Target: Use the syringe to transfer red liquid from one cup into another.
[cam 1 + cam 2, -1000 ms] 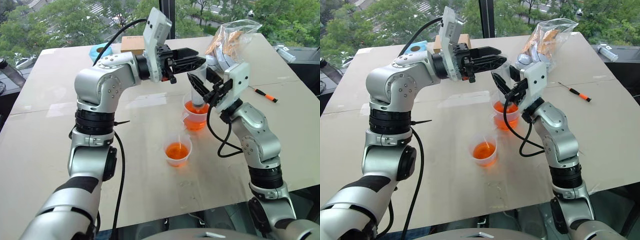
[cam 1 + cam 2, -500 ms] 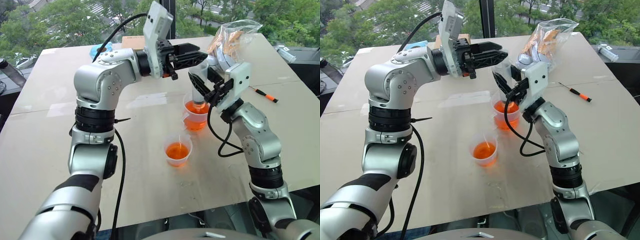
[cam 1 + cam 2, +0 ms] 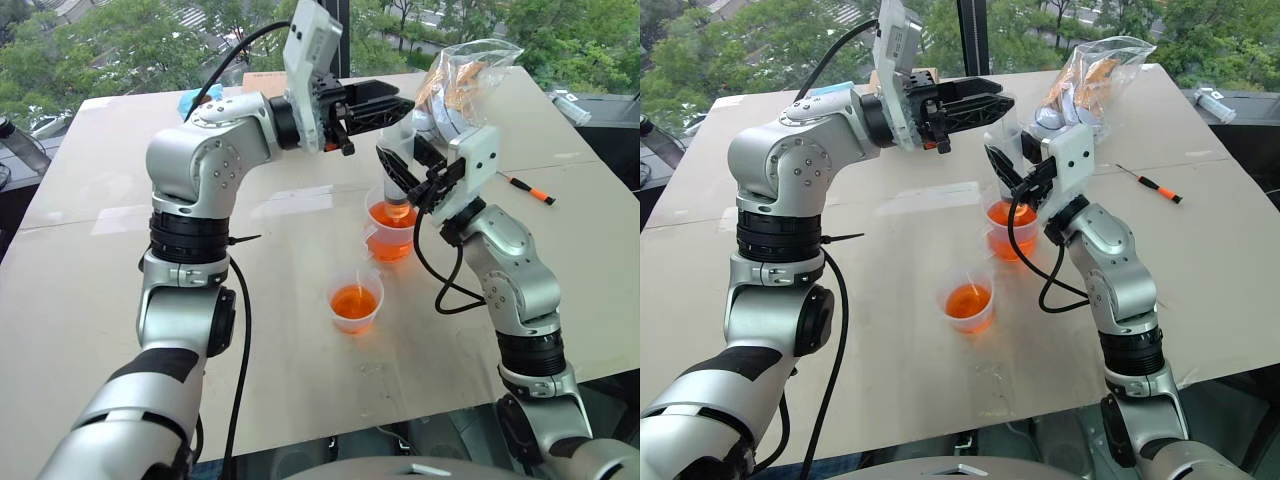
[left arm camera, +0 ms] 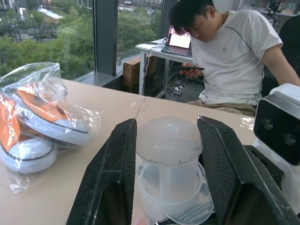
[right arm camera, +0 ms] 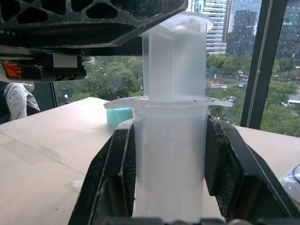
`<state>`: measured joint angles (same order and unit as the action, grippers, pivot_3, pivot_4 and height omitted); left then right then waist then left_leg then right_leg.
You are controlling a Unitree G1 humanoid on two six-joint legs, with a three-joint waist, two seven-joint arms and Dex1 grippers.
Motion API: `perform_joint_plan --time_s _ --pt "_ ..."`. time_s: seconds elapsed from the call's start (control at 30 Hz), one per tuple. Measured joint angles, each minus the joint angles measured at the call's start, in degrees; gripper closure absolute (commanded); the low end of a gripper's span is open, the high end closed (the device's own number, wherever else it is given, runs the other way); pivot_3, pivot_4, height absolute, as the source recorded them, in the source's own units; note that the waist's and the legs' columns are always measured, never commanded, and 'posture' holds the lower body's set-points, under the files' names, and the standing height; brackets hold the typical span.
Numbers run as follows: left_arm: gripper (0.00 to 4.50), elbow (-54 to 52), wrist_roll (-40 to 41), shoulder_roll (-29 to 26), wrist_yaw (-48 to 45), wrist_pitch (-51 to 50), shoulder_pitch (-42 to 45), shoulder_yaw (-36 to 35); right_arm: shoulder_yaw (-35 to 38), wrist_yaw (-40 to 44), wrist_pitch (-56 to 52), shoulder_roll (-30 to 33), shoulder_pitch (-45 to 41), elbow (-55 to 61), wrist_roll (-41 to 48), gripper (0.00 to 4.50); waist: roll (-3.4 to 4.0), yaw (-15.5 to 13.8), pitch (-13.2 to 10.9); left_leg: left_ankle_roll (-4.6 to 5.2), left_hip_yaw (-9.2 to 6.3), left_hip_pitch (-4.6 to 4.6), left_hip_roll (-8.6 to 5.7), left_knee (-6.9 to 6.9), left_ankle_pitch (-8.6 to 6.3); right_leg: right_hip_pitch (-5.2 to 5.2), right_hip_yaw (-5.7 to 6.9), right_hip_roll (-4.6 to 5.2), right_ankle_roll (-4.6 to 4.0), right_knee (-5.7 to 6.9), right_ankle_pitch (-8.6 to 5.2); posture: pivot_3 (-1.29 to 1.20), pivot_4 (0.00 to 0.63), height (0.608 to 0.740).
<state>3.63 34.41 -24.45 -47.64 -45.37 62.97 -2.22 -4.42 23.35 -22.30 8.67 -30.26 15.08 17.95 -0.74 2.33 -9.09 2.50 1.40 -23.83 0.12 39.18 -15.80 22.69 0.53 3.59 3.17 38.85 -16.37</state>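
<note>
Syringe [image 3: 402, 170] stands upright in your right hand [image 3: 403, 178], tip in the taller cup [image 3: 390, 228] of red liquid [image 3: 390, 216]; since a second ago your left hand [image 3: 385, 103] has risen. Left wrist view: its fingers [image 4: 108, 174] are spread beside the plunger [image 4: 169, 140], apparently drawing done. Right wrist view: fingers [image 5: 119, 164] pinch the barrel. Next comes the smaller cup [image 3: 355, 301].

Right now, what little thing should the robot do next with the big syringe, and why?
Probably let go of the plunger top and move the left gripper away, as the drawing looks done. The right gripper is shut on the syringe, held upright with its tip in the larger cup of red liquid. The left fingers sit either side of the plunger, apparently opening after pulling it up.
</note>
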Motion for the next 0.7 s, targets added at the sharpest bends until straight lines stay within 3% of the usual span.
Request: perform_joint_plan --time_s 0.07,0.53,0.7 --pt "0.23 -0.74 -0.6 -0.35 0.67 2.11 0.92 -0.66 -0.75 -0.02 -0.27 -0.26 0.39 -1.27 0.0 3.01 0.0 -0.08 0.0 0.0 0.0 0.0 0.0 0.0 0.0 0.0 0.01 0.01 0.0 0.0 0.0 0.0 0.15 0.74" --pt "0.23 -0.8 3.74 -0.04 3.32 2.79 2.36 -6.58 0.46 -0.58 -0.31 -0.65 -1.17 -1.37 0.89 3.01 0.0 -0.14 0.0 0.0 -0.01 0.0 -0.01 0.01 0.0 0.0 0.02 0.01 0.0 0.01 0.0 0.0 0.15 0.74" --pt "0.23 1.53 3.67 -4.46 0.6 3.69 2.57 -7.21 4.55 -0.88 -0.12 -1.74 -3.61 0.08 5.37 3.01 0.0 0.09 0.0 0.0 0.0 0.02 -0.01 -0.01 0.0 0.0 0.02 -0.01 0.0 0.01 0.0 0.0 0.15 0.74"
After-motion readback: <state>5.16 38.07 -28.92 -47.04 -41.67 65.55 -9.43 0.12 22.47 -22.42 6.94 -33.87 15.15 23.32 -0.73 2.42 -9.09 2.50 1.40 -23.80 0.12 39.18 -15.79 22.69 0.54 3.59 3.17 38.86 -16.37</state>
